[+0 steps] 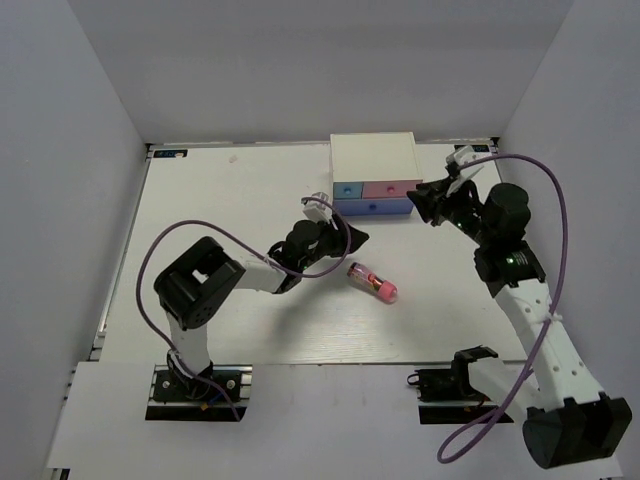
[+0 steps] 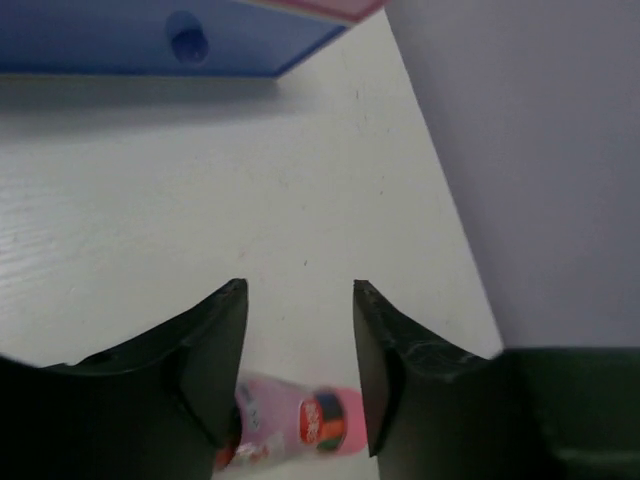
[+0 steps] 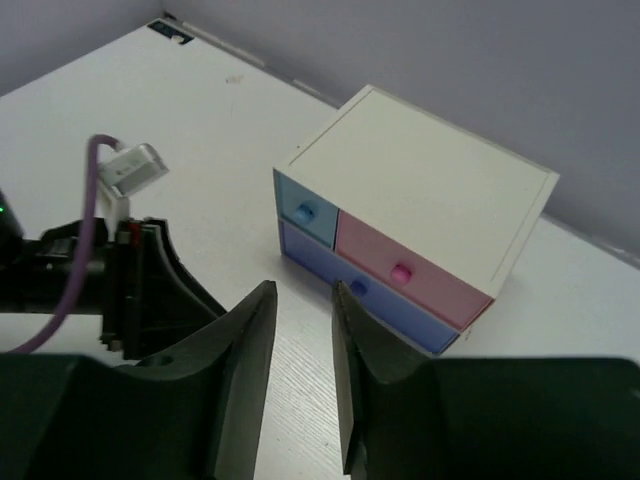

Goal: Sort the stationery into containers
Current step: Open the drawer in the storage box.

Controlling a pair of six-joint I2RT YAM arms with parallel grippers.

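In the left wrist view the pink-and-clear tube (image 2: 300, 420) is half tucked behind the fingers (image 2: 215, 350) of the left gripper (image 2: 298, 300) and chopped off by the bottom edge, label too smeary to read. Up top the violet-blue drawer (image 2: 100, 40) is cropped and fuzzy, and the pink drawer (image 2: 335, 8) is just a sliver. From overhead the drawer knobs (image 1: 390, 187) are mere specks, and the right gripper (image 1: 418, 203) is too dark to make out its gap.

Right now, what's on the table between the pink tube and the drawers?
Bare table; left wrist view shows it from tube to blue drawer.
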